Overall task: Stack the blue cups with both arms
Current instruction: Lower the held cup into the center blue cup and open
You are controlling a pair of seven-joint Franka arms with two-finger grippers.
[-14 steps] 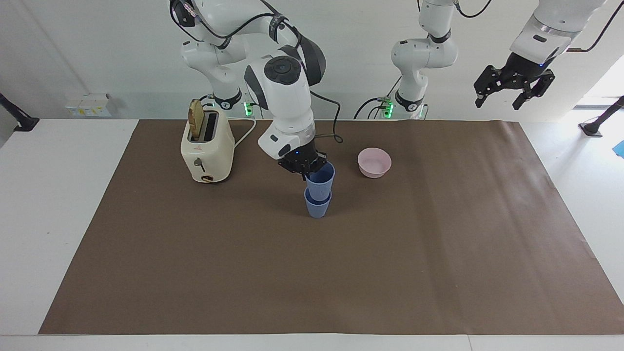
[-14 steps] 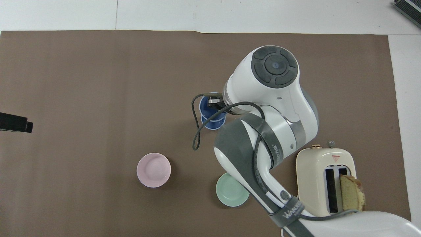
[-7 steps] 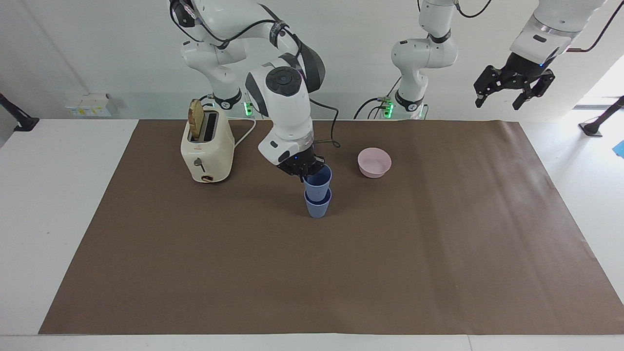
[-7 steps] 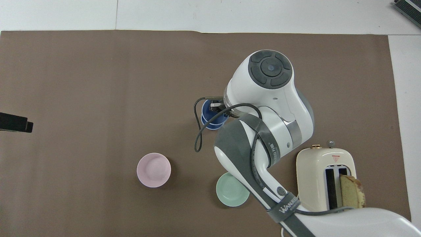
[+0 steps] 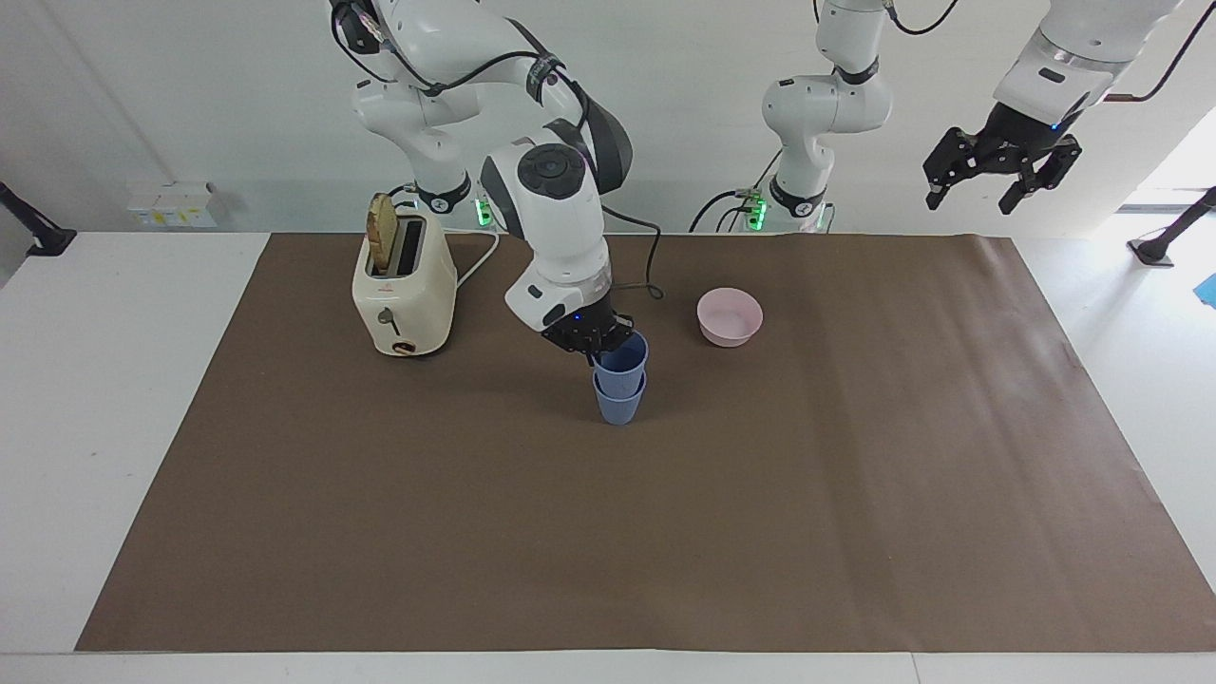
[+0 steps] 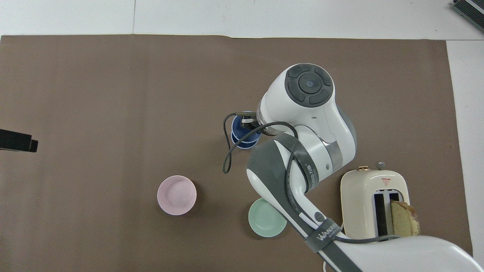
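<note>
Right claw (image 5: 597, 344) down at frame centre in the facing view, clamped on the rim of the upper blue cup (image 5: 622, 361), one finger inside the mouth, one outside. Sits nested partway into the lower blue cup (image 5: 618, 404), rim well proud of the rim below. Stands upright on the brown mat of the table (image 5: 665, 532), just below the middle of the frame. From overhead, same pair showing as two blue rings, upper blue cup (image 6: 242, 130) inside lower blue cup (image 6: 247, 145), half hidden under the white wrist, with the right claw (image 6: 247, 121) peeking out at the rim.

Left claw (image 5: 999, 171) up high in the upper right of the facing view, fingers spread wide, gripping nothing, waiting off the mat. Shows only as a dark tip at the left edge overhead, left claw (image 6: 17, 140).

Pink bowl (image 5: 730, 316) right of the stack and slightly higher in the facing view; lower left of centre overhead (image 6: 176, 195). Green bowl (image 6: 266, 223) low in the overhead frame, tucked beside the arm. Cream toaster (image 5: 404, 285) upper left of the stack, slice of bread (image 5: 382, 233) poking out of one slot.
</note>
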